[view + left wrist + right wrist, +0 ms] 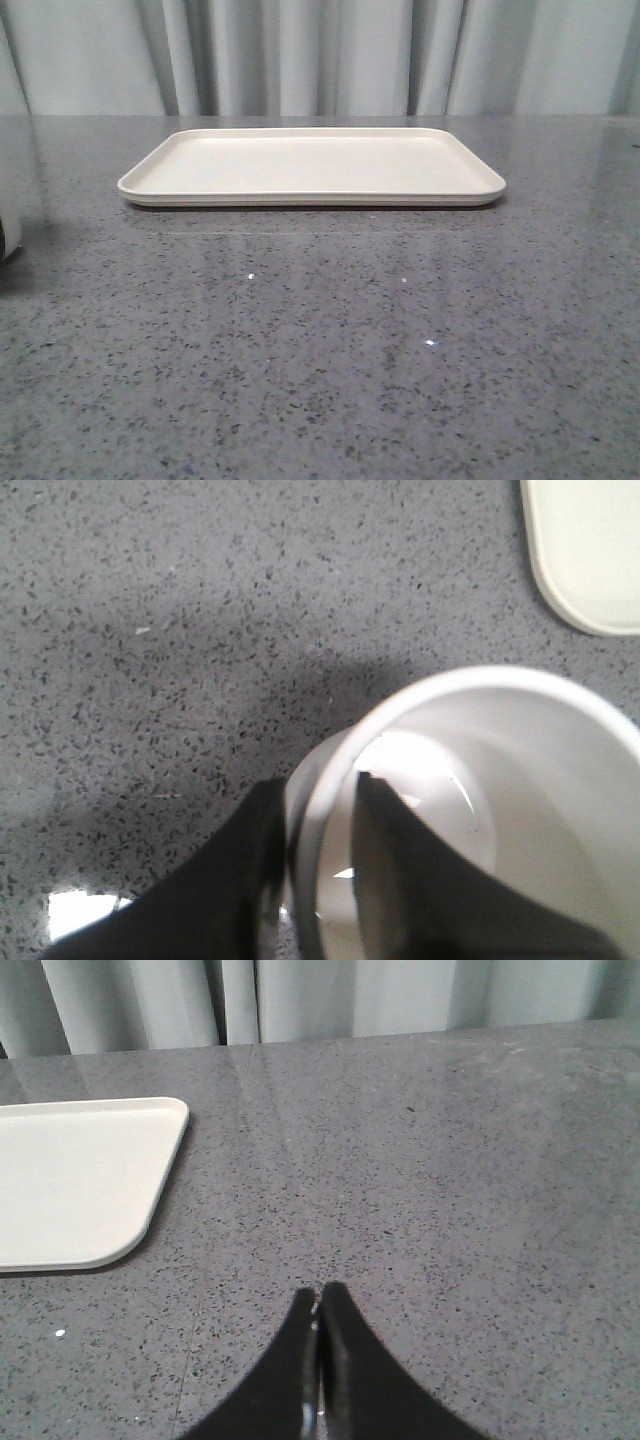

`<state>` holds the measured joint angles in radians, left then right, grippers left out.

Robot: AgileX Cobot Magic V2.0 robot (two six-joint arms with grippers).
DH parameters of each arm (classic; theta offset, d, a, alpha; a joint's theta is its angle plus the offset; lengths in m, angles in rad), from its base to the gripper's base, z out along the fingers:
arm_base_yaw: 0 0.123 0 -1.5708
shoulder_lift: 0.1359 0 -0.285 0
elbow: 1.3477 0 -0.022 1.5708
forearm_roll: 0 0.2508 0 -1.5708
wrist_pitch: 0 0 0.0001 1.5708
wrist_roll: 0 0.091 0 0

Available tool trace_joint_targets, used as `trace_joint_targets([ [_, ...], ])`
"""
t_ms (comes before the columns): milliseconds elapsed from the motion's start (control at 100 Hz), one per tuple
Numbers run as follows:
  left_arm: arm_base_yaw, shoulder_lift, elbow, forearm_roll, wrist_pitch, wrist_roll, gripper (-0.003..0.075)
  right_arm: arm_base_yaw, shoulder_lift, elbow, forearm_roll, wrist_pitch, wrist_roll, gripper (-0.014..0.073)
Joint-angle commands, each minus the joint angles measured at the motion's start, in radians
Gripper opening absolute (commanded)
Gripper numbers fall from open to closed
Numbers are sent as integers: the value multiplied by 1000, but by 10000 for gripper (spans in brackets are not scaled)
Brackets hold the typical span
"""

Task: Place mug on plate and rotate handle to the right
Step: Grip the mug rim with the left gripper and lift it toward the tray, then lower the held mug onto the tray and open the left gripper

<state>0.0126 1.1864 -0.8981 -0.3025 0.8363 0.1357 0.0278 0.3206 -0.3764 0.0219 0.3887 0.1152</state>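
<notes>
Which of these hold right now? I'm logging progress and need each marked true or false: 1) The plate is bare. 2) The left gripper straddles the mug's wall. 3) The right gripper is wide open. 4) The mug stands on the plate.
1) True: nothing lies on the plate.
2) True: the left gripper has one finger inside the mug and one outside its rim.
3) False: the right gripper has its fingers together, holding nothing.
4) False: the mug is off the plate, over the grey table.
</notes>
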Motion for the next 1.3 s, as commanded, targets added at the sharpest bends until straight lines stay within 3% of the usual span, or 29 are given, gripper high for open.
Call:
trace_joint_targets([
  [0,1,-16,-33,-41,-46,1,8,-7,16,-34,-5,-75,-4,-60],
  [30,1,-16,-33,-42,-46,1,-19,-7,16,-34,-5,-75,-4,-60],
  [470,-21,-1,-138,-103,-46,-4,-19,-7,16,-34,-5,-75,-4,-60],
  [1020,-360,390,-601,-68,-52,-87,-19,-7,16,-34,-5,-74,-4,-60],
  [1290,-425,550,-757,-27,-29,-89,-19,-7,16,-34,-5,-74,-4,-60],
])
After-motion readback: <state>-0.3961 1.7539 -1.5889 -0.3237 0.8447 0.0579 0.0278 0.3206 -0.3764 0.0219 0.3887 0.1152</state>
